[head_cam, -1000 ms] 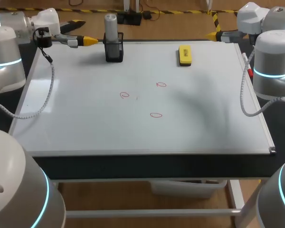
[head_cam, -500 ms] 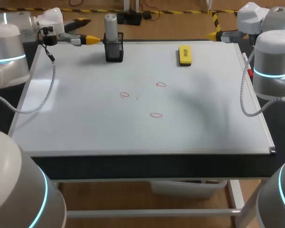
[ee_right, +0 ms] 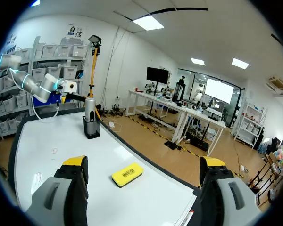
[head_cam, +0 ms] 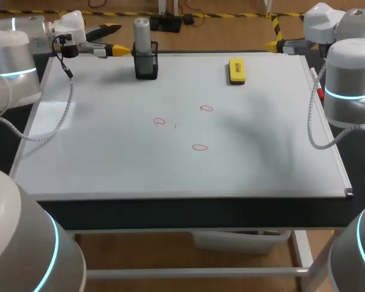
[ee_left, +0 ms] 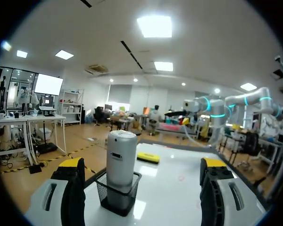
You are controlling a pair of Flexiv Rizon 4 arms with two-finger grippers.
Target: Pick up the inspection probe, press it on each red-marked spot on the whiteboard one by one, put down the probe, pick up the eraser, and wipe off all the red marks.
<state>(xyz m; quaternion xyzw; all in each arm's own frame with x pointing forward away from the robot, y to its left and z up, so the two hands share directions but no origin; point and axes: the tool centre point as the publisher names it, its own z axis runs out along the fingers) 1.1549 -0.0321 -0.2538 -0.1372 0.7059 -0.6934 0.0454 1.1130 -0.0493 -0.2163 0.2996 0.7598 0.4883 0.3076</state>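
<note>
Near the whiteboard's (head_cam: pixel 261 152) far edge, the probe (head_cam: pixel 142 33) stands upright in a black mesh cup (head_cam: pixel 146 67), the eraser (head_cam: pixel 236 70) lying well apart. Left wrist: left hand (ee_left: pixel 142 165) spread wide, empty, cup ahead. Right wrist: right hand (ee_right: pixel 144 162) spread wide, empty, eraser ahead.

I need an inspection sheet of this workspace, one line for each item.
Surface: whiteboard, three small red marks near its middle.
Job's things: probe upright in black mesh holder; yellow eraser flat, apart from it, both at the far edge.
Clutter: pen with red on it at the board's right edge.
Grippers: left gripper open, probe just ahead, untouched; right gripper open, empty.
Cables: grey coiled cable at each arm; the left one hangs over the board.
Surroundings: wooden floor with yellow-black tape, lab benches beyond.
</note>
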